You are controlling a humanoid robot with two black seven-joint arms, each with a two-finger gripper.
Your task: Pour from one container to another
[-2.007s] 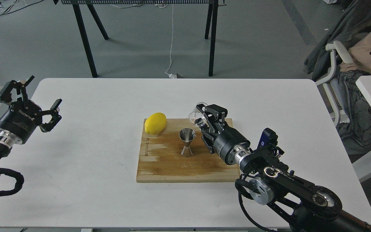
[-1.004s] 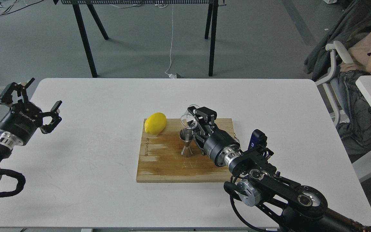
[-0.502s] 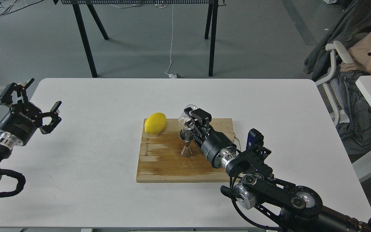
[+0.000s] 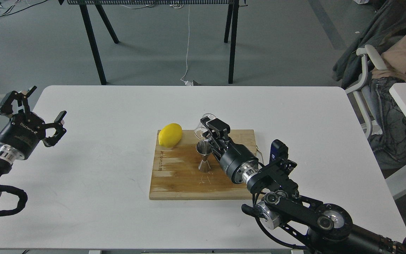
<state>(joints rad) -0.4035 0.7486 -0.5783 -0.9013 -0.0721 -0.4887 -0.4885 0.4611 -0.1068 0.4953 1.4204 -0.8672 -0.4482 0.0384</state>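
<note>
A small clear glass cup [image 4: 201, 127] hangs tilted to the left just above the steel hourglass jigger [image 4: 204, 156], and my right gripper [image 4: 210, 132] is shut on it. The jigger stands upright in the middle of the wooden cutting board [image 4: 178, 176]; the cup's mouth is over its top rim. My left gripper [image 4: 42, 116] is open and holds nothing, above the table's far left edge, well away from the board.
A yellow lemon [image 4: 170, 134] lies on the board's back left corner, left of the jigger. The white table [image 4: 118, 211] carries the board. A person in a chair [image 4: 393, 70] sits off the table's right side. Black table legs [image 4: 93, 46] stand behind.
My right gripper has carried the glass cup leftward, from right of the jigger to over it, and tipped it further. The left arm has barely shifted.
</note>
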